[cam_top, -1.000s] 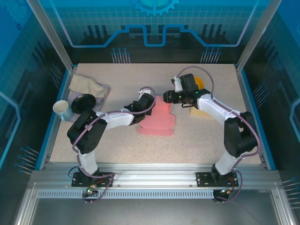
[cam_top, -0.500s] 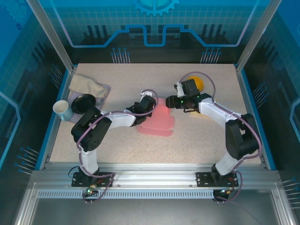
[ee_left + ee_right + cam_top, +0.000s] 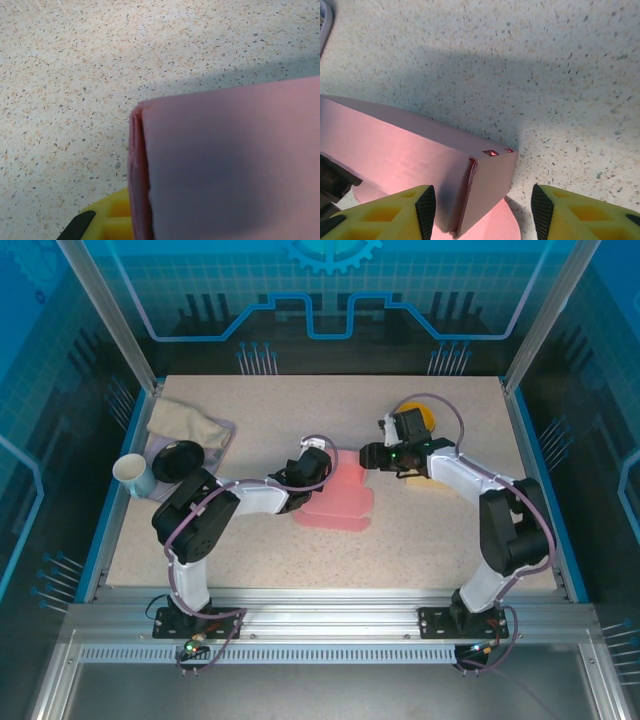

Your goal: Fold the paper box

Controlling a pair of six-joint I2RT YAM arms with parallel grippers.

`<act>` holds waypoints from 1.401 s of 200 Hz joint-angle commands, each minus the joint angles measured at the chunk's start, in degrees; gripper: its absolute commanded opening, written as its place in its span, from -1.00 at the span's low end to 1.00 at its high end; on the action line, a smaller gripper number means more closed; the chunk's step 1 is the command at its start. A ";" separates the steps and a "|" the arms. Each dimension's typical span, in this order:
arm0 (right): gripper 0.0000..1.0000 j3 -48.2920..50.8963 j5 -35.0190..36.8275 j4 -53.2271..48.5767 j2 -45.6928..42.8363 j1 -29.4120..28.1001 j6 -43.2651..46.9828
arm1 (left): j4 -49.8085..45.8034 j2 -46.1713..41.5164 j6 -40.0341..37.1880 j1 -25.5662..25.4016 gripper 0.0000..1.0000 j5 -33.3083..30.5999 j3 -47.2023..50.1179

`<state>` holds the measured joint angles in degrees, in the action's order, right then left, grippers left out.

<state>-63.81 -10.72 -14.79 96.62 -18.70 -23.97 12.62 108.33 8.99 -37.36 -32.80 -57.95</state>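
Observation:
The pink paper box [image 3: 340, 508] lies mid-table, partly folded, with one wall raised at its far side. My left gripper [image 3: 321, 472] is at that wall's left end, shut on it. In the left wrist view the pink wall [image 3: 230, 160] runs down beside one yellow finger [image 3: 107, 222] and hides the other. My right gripper [image 3: 368, 457] is at the wall's right end and open. In the right wrist view the box's folded corner [image 3: 487, 172] stands between the fingers of that gripper [image 3: 484, 212]; the left pad [image 3: 426, 210] is close to it, the right pad [image 3: 541, 210] apart.
A white cup [image 3: 133, 473], a black disc [image 3: 180, 458] and a beige cloth [image 3: 185, 423] on a tray sit at the table's left. A yellow round object [image 3: 416, 415] and a pale yellow piece [image 3: 425, 481] lie by the right arm.
My right gripper has come down and nearer, onto the box's right corner. The left gripper has hardly moved, with the wall in it.

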 commanded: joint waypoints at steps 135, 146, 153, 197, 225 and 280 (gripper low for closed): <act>-0.12 5.73 3.54 4.06 -2.05 -0.71 -5.77 | -6.41 -7.74 2.23 1.14 0.09 7.24 2.58; -0.12 5.53 3.94 3.85 -2.05 -0.97 -5.66 | -6.22 -9.53 2.25 1.22 0.10 7.15 4.55; -0.11 5.29 4.20 3.67 -2.11 -1.08 -5.45 | -5.87 -10.54 1.91 1.46 0.11 7.41 6.01; -0.11 3.52 3.28 2.24 -1.10 -1.43 -4.78 | 2.28 -15.83 -1.71 7.49 0.10 19.66 15.29; -0.11 2.76 3.41 1.46 -0.53 -1.55 -4.83 | 5.22 -14.16 -4.48 8.79 0.10 25.32 15.29; -0.11 1.80 3.69 0.53 0.69 -1.49 -4.47 | 7.86 -6.18 -5.82 8.71 0.09 27.60 9.28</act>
<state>-60.97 -8.84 -10.50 95.74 -19.62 -28.95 17.54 99.39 5.30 -28.62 -7.79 -45.50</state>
